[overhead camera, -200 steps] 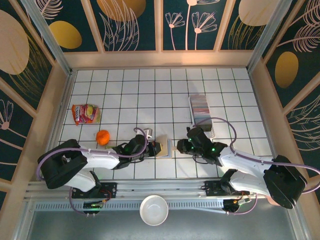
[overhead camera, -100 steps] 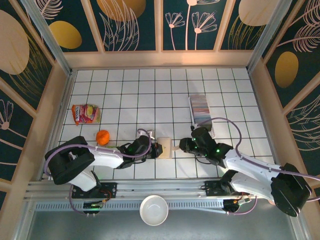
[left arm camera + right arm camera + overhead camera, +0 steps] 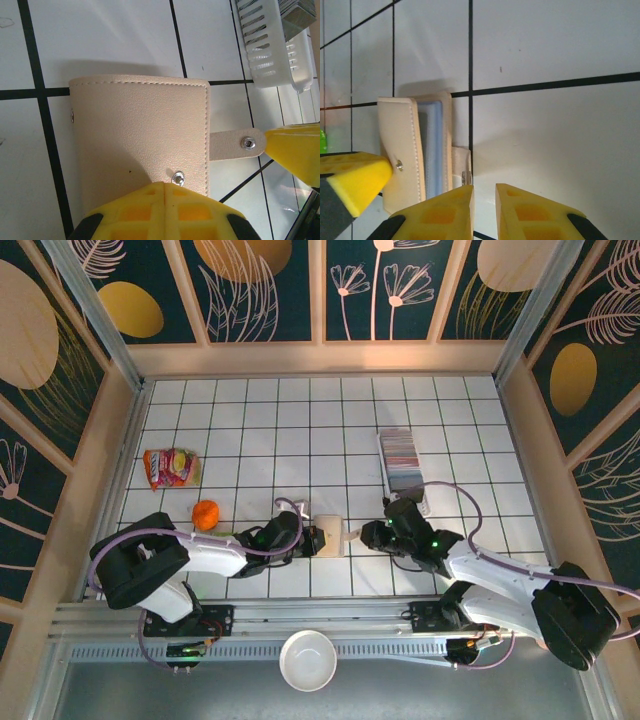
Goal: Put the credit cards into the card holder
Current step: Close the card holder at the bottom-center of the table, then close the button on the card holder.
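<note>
Moved since a second ago: right arm drawn slightly rightward, its forearm lying lower toward the near rail; left arm's elbow shifted right and its wrist eased a touch nearer the holder; the snap flap [image 3: 351, 534] now juts plainly from the holder's right edge. Item, card holder [image 3: 330, 537]: tan, lying flat on the tiled table [image 3: 260, 420] between the two grippers, folded over but unsnapped, its open edge gaping a little to show a grey-blue lining [image 3: 434, 150]. Item, left gripper [image 3: 165, 187]: fingers pressed together, tips bearing on the cover beside the snap stud [image 3: 177, 176], pinning rather than pinching. Item, right gripper [image 3: 484, 192]: fingers a narrow gap apart with bare tile between them, nothing held; one finger touches the end of the flap. Item, credit cards [image 3: 402, 452]: packed row in the clear tray [image 3: 411, 483], behind the right gripper and well apart from the holder, none taken. Sundries: snack packet [image 3: 171, 468], orange object [image 3: 206, 514], white bowl [image 3: 307, 660]. Step in hand, by judgement: closing the holder, no card yet loaded. Next move likely calls for the right fingers to close on the flap and fold it over the cover while the left keeps the body down; the flap is thin and the cover may spring open.
</note>
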